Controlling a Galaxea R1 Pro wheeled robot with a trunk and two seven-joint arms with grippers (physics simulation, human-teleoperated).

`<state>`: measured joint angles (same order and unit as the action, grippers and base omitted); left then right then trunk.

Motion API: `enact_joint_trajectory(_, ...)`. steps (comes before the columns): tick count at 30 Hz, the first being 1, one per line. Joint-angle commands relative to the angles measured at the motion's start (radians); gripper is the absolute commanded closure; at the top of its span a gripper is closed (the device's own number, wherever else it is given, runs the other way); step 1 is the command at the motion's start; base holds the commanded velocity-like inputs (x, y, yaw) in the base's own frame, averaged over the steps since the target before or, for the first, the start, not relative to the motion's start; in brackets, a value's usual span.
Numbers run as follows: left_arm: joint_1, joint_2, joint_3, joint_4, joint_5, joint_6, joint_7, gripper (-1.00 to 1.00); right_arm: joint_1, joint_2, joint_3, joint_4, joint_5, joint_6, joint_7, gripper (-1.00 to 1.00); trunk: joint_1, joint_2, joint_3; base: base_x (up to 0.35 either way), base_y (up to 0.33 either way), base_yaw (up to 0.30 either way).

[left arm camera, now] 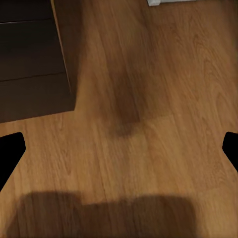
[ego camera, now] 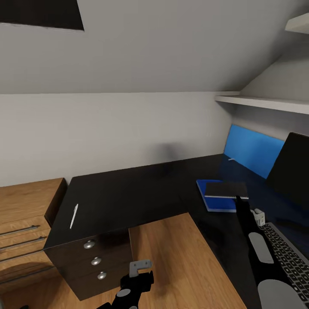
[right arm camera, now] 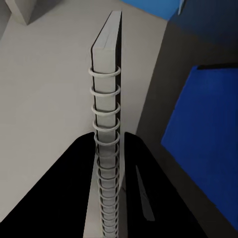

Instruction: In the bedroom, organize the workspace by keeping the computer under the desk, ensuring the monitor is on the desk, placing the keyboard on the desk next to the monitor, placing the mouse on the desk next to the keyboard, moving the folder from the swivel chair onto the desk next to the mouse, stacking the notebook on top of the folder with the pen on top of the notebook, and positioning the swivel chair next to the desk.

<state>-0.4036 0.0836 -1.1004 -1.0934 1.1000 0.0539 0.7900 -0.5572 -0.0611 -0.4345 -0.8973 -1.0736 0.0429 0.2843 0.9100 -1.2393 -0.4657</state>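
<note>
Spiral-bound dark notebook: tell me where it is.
Head view, right side: the spiral-bound dark notebook is clamped in the right gripper, over the blue folder on the black desk.

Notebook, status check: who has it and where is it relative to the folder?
Right gripper shut on spiral notebook, held over blue folder on desk. Left gripper open, low over floor. Pen on desk's far left end.

My right arm (ego camera: 257, 253) is a slim black limb with smooth grey oval panels set into its upper face, and near its wrist sits a small pale grey bracket (ego camera: 258, 216). My left arm (ego camera: 128, 289) is black as well, with a round grey cap on a joint and a grey angular bracket at its wrist. My right fingers (right arm camera: 74, 188) show in the right wrist view as flat, matte black wedges, and my left fingers (left arm camera: 10, 153) in the left wrist view as blunt black tips.
</note>
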Motion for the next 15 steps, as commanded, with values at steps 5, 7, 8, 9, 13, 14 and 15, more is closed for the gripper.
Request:
enact_joint_trajectory(5, -0.001, 0.001, -0.004, -0.010, 0.001, 0.003, 0.006, -1.00, -0.001, 0.001, -0.002, 0.003, -0.011, 0.004, 0.000, 1.00, 0.000, -0.001, -0.001, 0.107, 0.000, -0.002)
enact_joint_trajectory(7, -0.001, 0.002, -0.004, -0.014, 0.002, 0.004, 0.006, -1.00, -0.001, 0.000, -0.002, 0.004, -0.011, 0.003, -0.027, 1.00, 0.000, -0.001, -0.001, 0.169, 0.000, 0.000)
enact_joint_trajectory(8, -0.001, 0.002, -0.004, -0.015, 0.003, 0.004, 0.006, -1.00, -0.001, 0.000, -0.002, 0.004, -0.011, 0.003, -0.032, 1.00, 0.000, -0.001, -0.001, 0.085, 0.000, 0.000)
enact_joint_trajectory(9, -0.001, 0.001, -0.004, -0.015, 0.003, 0.004, 0.006, -1.00, -0.001, 0.000, -0.002, 0.004, -0.011, 0.003, -0.044, 1.00, 0.000, -0.001, -0.001, 0.055, 0.000, 0.000)
enact_joint_trajectory(13, -0.001, 0.001, -0.008, -0.015, 0.003, 0.004, 0.006, -1.00, -0.001, 0.000, -0.003, 0.005, -0.011, 0.003, -0.082, 1.00, 0.000, -0.001, -0.001, 0.022, 0.000, 0.000)
enact_joint_trajectory(14, -0.001, 0.001, -0.009, -0.016, 0.002, 0.004, 0.006, -1.00, -0.001, 0.000, -0.003, 0.005, -0.011, 0.003, -0.089, 1.00, 0.000, -0.001, -0.001, 0.041, 0.000, 0.000)
enact_joint_trajectory(15, -0.001, 0.001, -0.011, -0.016, 0.002, 0.004, 0.006, -1.00, -0.001, 0.000, -0.003, 0.005, -0.011, 0.003, -0.094, 1.00, 0.000, -0.001, -0.001, 0.121, 0.000, 0.000)
